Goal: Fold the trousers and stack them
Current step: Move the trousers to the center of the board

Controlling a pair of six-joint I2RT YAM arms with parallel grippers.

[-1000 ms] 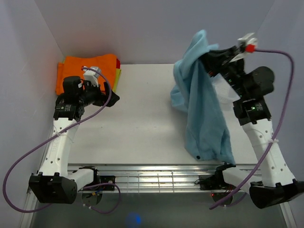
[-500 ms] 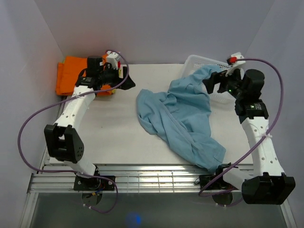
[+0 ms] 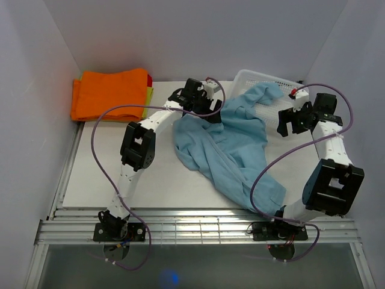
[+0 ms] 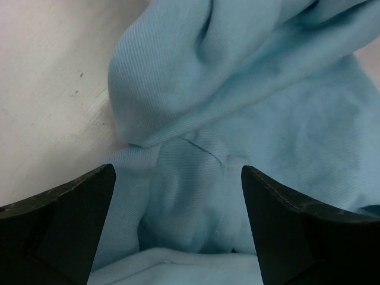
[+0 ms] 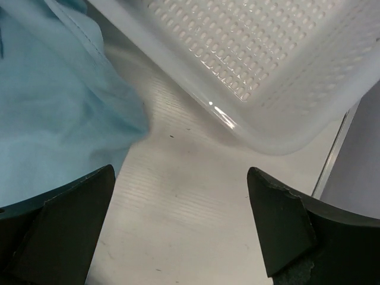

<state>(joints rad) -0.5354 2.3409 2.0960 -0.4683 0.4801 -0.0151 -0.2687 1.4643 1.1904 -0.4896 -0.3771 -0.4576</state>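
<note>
1. Trousers lie crumpled on the table, top end over the white basket rim, one leg trailing toward the near edge.
2. Left gripper: fingers wide, low over bunched cloth; contact unclear, probably none.
3. Right gripper: wide, empty, above bare table beside the basket.
4. Step: flattening; folding not begun. Next: pinch an edge and draw it smooth.

**Enclosure seen from above.** You look down on a white table top, faintly ribbed and lightly speckled where the wrist views show it close. Plain pale lilac-grey walls shut it in: back wall, left wall, right wall. A slotted metal rail edges the near side. Below it lies a dark grey floor strip with a small blue glint. The light is soft and even.
</note>
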